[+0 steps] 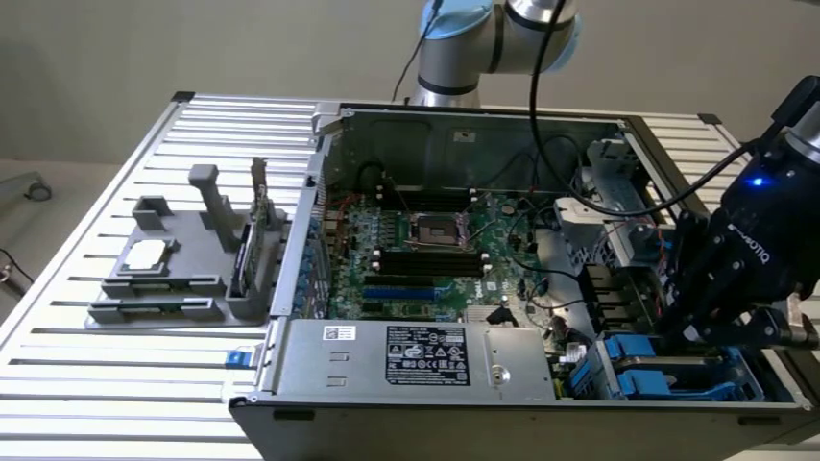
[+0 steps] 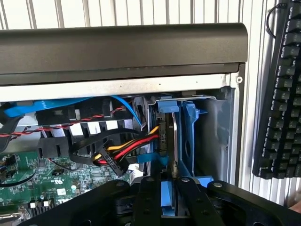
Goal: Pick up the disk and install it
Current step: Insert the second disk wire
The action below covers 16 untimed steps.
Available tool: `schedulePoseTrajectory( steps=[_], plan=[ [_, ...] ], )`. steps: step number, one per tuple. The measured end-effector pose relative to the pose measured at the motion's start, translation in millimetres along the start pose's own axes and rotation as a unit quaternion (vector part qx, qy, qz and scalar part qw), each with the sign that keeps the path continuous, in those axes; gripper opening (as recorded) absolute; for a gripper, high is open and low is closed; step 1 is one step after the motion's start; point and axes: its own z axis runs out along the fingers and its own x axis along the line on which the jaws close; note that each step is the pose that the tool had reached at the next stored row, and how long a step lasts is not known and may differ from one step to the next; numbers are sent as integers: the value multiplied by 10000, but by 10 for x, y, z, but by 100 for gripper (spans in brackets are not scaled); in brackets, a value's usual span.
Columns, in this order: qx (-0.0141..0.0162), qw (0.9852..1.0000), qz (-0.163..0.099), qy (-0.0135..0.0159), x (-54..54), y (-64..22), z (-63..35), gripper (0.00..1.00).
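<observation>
While gripper [image 2: 165,195] clamps disk [image 2: 170,141], disk sits upright in bay.

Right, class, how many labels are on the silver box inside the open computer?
2 on the silver box: a small white label at the exterior view's left, a large black label mid-face. Hidden faces may carry more.

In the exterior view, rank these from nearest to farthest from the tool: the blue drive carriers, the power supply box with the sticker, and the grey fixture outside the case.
1. Blue drive carriers: just below the tool, in the case's corner.
2. Power supply box: along the case's near edge, toward the exterior view's left.
3. Grey fixture: outside the case, far toward the exterior view's left.
</observation>
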Motion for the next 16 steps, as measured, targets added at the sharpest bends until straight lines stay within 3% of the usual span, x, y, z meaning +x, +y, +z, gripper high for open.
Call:
schedulePoseTrajectory(
  steps=[4,5,8,12,13,16],
  plan=[
    [35,10000,-3,-6,-17,-6,-50,42],
    [45,10000,-3,-7,-21,-8,-66,42],
    [64,10000,-5,-8,-33,-12,-102,59],
    [68,10000,-7,-4,-40,-25,-125,65],
    [69,10000,-7,-2,-42,-33,-128,71],
    [69,10000,-7,4,-48,-70,-131,71]
  ],
)
